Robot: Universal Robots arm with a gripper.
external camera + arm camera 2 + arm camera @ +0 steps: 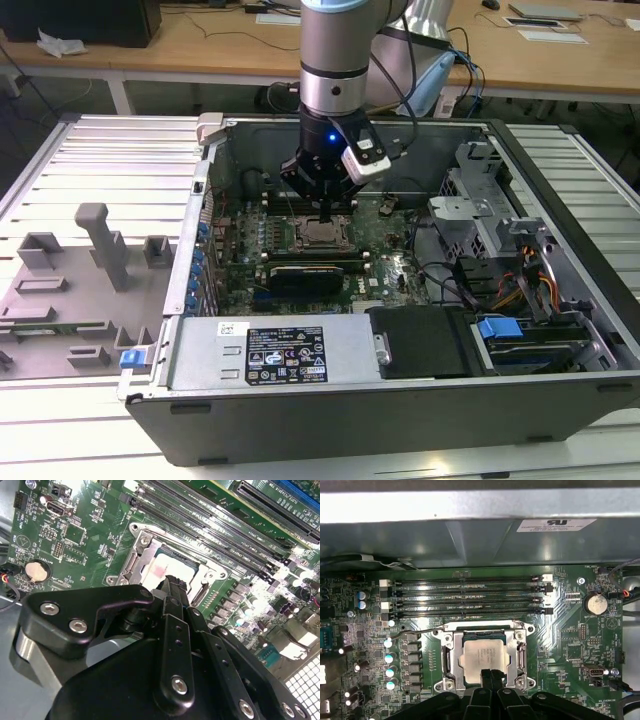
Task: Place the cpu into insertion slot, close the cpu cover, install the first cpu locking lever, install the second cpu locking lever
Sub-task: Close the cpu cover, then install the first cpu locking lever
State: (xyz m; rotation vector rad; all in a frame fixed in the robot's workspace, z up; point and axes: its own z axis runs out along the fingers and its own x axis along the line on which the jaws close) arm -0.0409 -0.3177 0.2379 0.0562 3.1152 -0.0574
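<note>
The cpu (485,652), a pale silver square, lies flat in the insertion slot (520,630) on the green board. The cpu cover (451,655), a dark-silver frame, lies down around it, and the chip shows through its window. My gripper (490,674) is shut, its fingertips pressed together and hovering above the cpu and cover with nothing between them. In the second wrist view the fingertips (172,582) hide part of the cpu (167,565). In the exterior view the gripper (326,214) hangs straight over the socket (320,237). A thin wire lever (417,630) juts out sideways from the socket.
Long black memory slots (470,597) run beside the socket, with a row of capacitors (389,657) and a coin battery (594,603) nearby. The grey case wall (480,535) stands just beyond. In the exterior view, drive bays and cables (520,270) fill the case's right side.
</note>
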